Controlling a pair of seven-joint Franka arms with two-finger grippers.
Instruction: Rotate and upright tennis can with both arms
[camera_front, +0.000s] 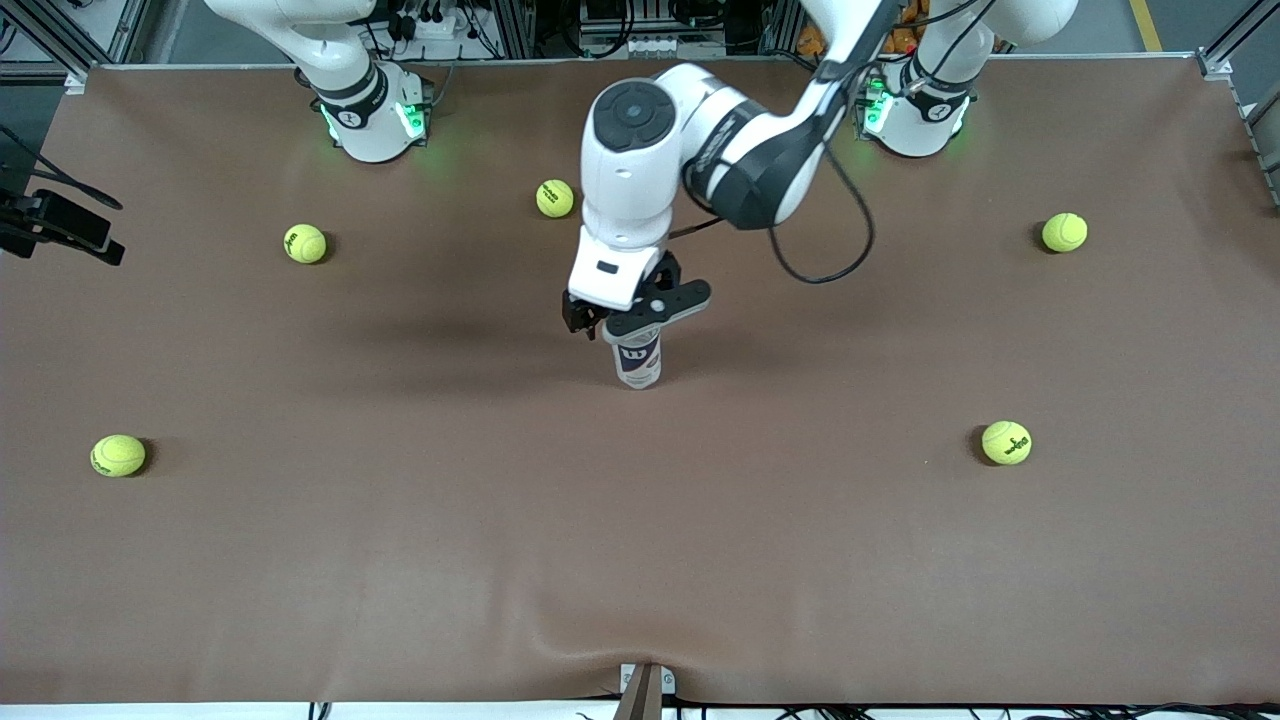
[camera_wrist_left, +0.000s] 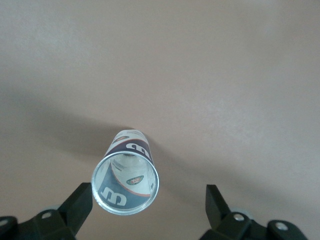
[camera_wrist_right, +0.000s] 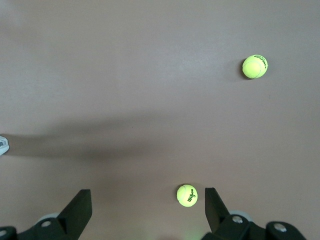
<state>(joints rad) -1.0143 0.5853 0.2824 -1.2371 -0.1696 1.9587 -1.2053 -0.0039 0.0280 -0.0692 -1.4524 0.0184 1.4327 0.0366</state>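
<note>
The tennis can (camera_front: 638, 362) stands upright on the brown table near its middle, its white and dark blue label facing the front camera. My left gripper (camera_front: 625, 325) hangs just over the can's top, open. In the left wrist view I look down into the can (camera_wrist_left: 126, 182) through its silvery rim. My left gripper (camera_wrist_left: 147, 200) is above it. In that view the rim sits close beside one finger (camera_wrist_left: 80, 200), and the other finger (camera_wrist_left: 215, 200) stands well apart from it. My right gripper (camera_wrist_right: 147, 200) is open and holds nothing, high over the table; in the front view its black fingers show at the left edge.
Several yellow-green tennis balls lie scattered on the table, among them one (camera_front: 555, 198) close to the left arm's elbow, one (camera_front: 1006, 442) toward the left arm's end and one (camera_front: 118, 455) toward the right arm's end. My black right gripper juts in at the right arm's end.
</note>
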